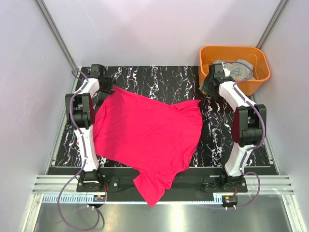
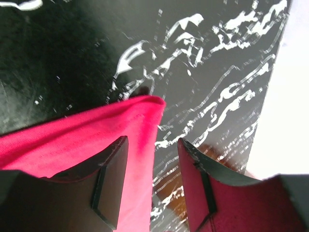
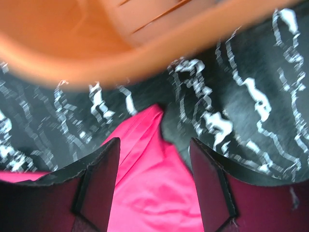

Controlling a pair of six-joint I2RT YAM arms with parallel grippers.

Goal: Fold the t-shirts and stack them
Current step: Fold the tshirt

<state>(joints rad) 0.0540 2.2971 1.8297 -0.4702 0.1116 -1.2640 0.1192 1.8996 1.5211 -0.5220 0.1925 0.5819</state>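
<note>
The magenta-red t-shirt (image 1: pixel 149 135) lies spread on the black marbled table, and one part hangs over the near edge. My left gripper (image 1: pixel 107 87) hovers at the shirt's far left corner. In the left wrist view its jaws (image 2: pixel 152 145) are open, with that corner's edge (image 2: pixel 140 116) below the gap. My right gripper (image 1: pixel 205 89) is by the far right corner. Its jaws (image 3: pixel 154 145) are open above the red fabric (image 3: pixel 154 193) and do not pinch it. The light grey t-shirt (image 1: pixel 236 67) lies bunched in the orange basket.
The orange basket (image 1: pixel 207 55) stands at the table's far right corner, just behind my right gripper; its rim (image 3: pixel 72 43) fills the top of the right wrist view. White walls enclose the table (image 1: pixel 159 79) on three sides.
</note>
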